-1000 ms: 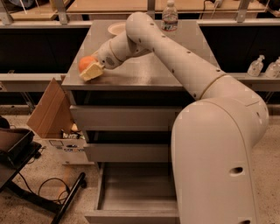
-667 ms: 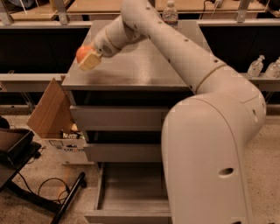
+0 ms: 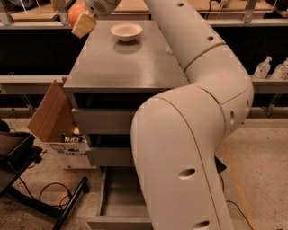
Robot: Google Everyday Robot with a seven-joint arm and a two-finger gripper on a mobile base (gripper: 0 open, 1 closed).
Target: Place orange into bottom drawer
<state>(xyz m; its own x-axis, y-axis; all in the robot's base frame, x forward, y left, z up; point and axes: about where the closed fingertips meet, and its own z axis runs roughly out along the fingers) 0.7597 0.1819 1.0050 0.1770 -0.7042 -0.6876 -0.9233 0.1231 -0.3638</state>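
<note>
I'm seeing the gripper (image 3: 81,22) clamping the orange (image 3: 74,13) in the air — sitting past the cabinet top's (image 3: 121,67) far-left corner. Bottom drawer (image 3: 118,200) is hanging open below — cream bowl (image 3: 126,31) on top.

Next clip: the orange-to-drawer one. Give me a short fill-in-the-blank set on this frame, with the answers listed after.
1. The gripper, high at the cabinet's back left corner, is shut on the ____.
2. The cream bowl sits on the cabinet top, near its ____ edge.
3. Of the three grey drawers, only the ____ one is pulled open.
4. Left of the cabinet, a ____ box stands on the floor.

Missing words: orange; back; bottom; cardboard
</note>
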